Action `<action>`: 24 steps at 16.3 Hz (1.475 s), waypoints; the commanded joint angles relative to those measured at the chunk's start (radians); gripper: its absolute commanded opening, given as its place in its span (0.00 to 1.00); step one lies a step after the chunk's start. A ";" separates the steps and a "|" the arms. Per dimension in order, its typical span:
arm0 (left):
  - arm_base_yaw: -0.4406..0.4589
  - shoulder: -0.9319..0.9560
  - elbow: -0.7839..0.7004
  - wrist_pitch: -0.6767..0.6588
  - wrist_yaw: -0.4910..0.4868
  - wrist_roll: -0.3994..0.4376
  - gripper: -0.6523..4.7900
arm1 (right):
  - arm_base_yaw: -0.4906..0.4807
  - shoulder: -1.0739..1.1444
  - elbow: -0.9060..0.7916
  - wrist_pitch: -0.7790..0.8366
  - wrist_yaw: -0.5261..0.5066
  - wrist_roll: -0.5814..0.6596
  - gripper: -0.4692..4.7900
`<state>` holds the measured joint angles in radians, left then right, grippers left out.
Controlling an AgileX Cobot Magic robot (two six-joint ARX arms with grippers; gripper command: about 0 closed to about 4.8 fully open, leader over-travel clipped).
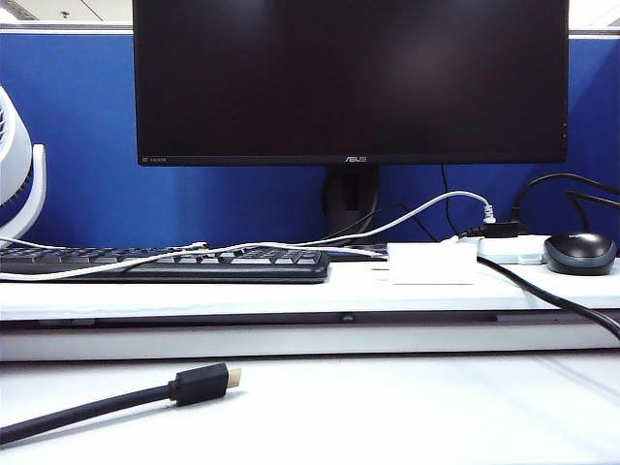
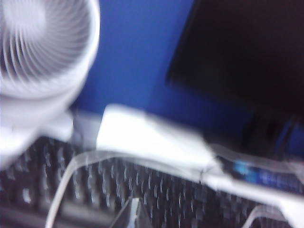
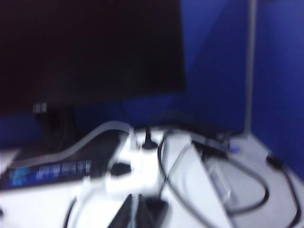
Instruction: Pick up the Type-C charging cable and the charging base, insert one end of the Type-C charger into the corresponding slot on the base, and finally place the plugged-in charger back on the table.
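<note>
The charging base (image 1: 431,263) is a small white block on the raised shelf, right of the keyboard. The Type-C charging cable (image 1: 145,262) is the black cable with a gold-tipped plug lying on the lower table; in the blurred left wrist view a white cord (image 2: 64,185) curves over the keys. Neither gripper shows in the exterior view. My left gripper (image 2: 134,214) is shut and empty, hovering over the keyboard. My right gripper (image 3: 135,209) is shut and empty too, short of a white power strip. The lower level of the table (image 1: 387,412) lies in front.
On the shelf stand a monitor (image 1: 349,77), black keyboard (image 1: 165,262), fan (image 1: 15,165), power strip (image 1: 513,252) with black plugs, and mouse (image 1: 579,252). The thick black charging cable with a gold-tipped plug (image 1: 203,383) lies on the lower table. A greyish-white cable (image 1: 426,208) arcs to the strip.
</note>
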<state>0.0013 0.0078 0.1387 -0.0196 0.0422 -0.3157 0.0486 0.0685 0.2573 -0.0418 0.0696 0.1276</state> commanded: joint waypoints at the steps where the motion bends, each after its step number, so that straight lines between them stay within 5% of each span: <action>1: 0.000 0.072 0.076 0.014 -0.045 0.005 0.11 | 0.002 0.140 0.140 0.018 0.001 0.004 0.09; 8: 0.000 0.489 0.429 0.021 -0.019 0.181 0.11 | 0.003 0.610 0.604 -0.003 -0.196 0.004 0.09; 13: -0.001 0.721 0.644 -0.023 0.077 0.258 0.11 | 0.071 0.949 0.975 -0.356 -0.337 -0.001 0.09; 16: -0.001 0.741 0.658 -0.023 0.146 0.286 0.11 | 0.194 1.139 1.085 -0.475 -0.427 -0.002 0.09; 20: -0.001 0.740 0.659 -0.023 0.176 0.282 0.11 | 0.305 1.316 1.097 -0.558 -0.404 -0.001 0.09; 22: -0.002 0.740 0.659 -0.019 0.187 0.282 0.11 | 0.337 1.408 1.097 -0.657 -0.381 -0.125 0.09; 23: -0.001 0.740 0.659 -0.008 0.186 0.282 0.11 | 0.346 1.440 1.097 -0.718 -0.385 -0.257 0.15; 24: -0.002 0.740 0.659 0.003 0.187 0.282 0.11 | 0.349 1.455 1.096 -0.778 -0.386 -0.371 0.42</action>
<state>0.0013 0.7494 0.7891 -0.0410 0.2226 -0.0376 0.3939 1.5223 1.3495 -0.7647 -0.3096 -0.1158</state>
